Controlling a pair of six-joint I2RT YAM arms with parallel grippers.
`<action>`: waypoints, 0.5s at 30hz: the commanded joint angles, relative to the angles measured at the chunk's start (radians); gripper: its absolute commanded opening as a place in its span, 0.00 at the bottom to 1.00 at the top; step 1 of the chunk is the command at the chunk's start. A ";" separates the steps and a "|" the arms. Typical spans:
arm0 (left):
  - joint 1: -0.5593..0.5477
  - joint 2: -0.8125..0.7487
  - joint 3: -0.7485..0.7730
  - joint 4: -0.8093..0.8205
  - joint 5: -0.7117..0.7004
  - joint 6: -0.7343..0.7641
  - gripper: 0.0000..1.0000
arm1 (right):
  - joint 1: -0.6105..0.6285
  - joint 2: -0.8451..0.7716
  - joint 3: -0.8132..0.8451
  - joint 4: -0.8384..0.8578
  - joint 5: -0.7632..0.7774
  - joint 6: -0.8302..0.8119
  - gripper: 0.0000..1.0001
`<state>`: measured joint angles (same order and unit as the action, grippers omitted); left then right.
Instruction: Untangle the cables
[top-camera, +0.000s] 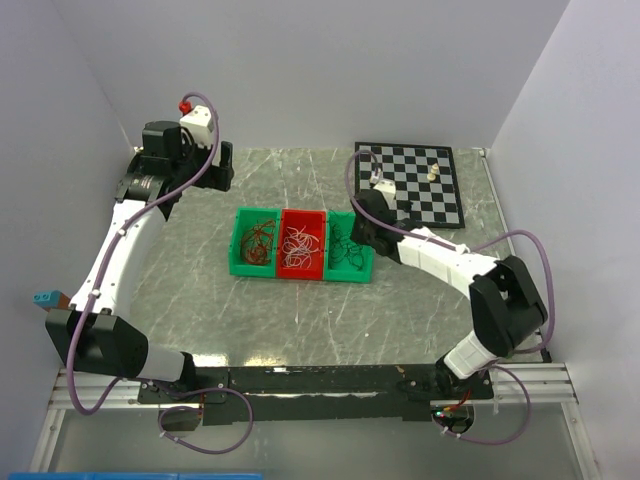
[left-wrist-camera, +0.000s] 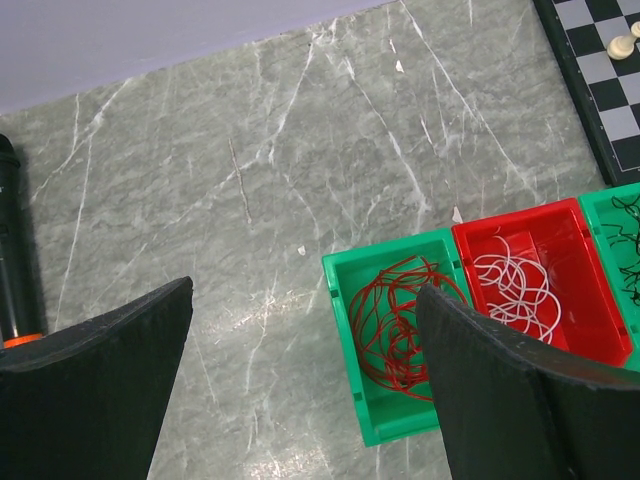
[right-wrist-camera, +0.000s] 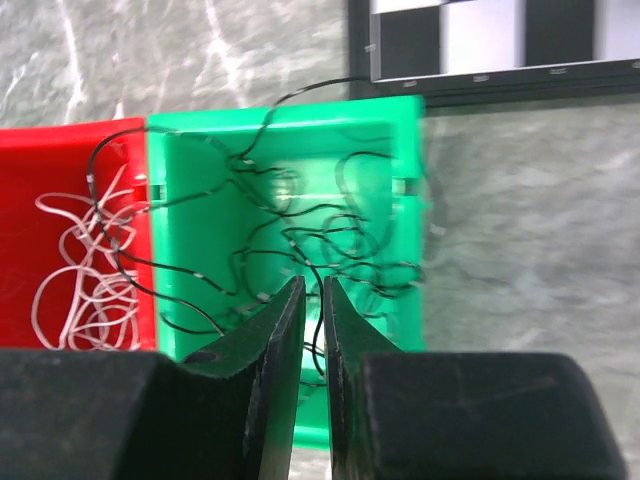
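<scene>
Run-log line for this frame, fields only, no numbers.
left gripper: open, empty, above table | right gripper: over right-hand green bin, jaws nearly together around a strand of the black cables, grip unconfirmed

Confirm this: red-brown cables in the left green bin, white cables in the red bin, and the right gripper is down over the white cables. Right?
Not quite. The right gripper is over the black cables in the right green bin, not the white cables, as the right wrist view shows. The rest stands.
</scene>
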<state>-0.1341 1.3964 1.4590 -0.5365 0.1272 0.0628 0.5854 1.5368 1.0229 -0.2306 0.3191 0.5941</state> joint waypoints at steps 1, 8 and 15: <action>0.007 -0.039 -0.003 0.029 0.000 -0.012 0.97 | 0.034 0.091 0.075 -0.003 -0.051 0.027 0.20; 0.010 -0.033 -0.008 0.033 -0.003 -0.009 0.97 | 0.074 0.189 0.102 -0.084 -0.084 0.090 0.19; 0.010 -0.027 -0.017 0.040 0.003 -0.021 0.97 | 0.071 0.119 0.086 -0.099 -0.095 0.087 0.29</action>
<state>-0.1287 1.3956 1.4425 -0.5297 0.1268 0.0624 0.6621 1.7416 1.1069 -0.3187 0.2325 0.6720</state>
